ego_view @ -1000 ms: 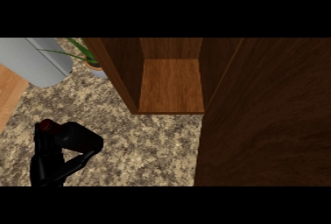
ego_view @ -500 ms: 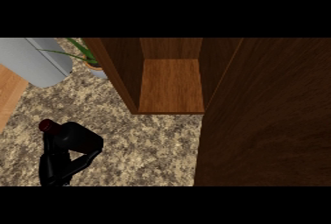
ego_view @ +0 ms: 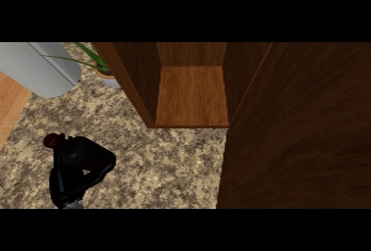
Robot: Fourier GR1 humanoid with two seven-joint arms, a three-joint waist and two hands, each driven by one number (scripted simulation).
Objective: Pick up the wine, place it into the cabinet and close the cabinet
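Observation:
The wine bottle point(ego_view: 52, 141) shows its dark red cap and much of its dark body at the lower left; part of it is hidden by my left hand point(ego_view: 81, 164), whose black fingers are curled round it above the speckled counter point(ego_view: 167, 162). The wooden cabinet point(ego_view: 192, 95) stands open at the top middle, its inner shelf bare. Its door point(ego_view: 297, 127) is swung out and fills the right side of the view. The hand and bottle are left of and nearer than the cabinet's opening. My right hand does not show.
A grey rounded object point(ego_view: 43, 68) lies at the upper left, with a potted green plant point(ego_view: 95, 63) just beside the cabinet's left wall. A light wooden surface point(ego_view: 10, 108) shows at the left edge.
My left hand with the bottle has drawn in slightly and its forearm has shifted a little to the right; the bottle's cap stays almost where it was. The cabinet is unchanged.

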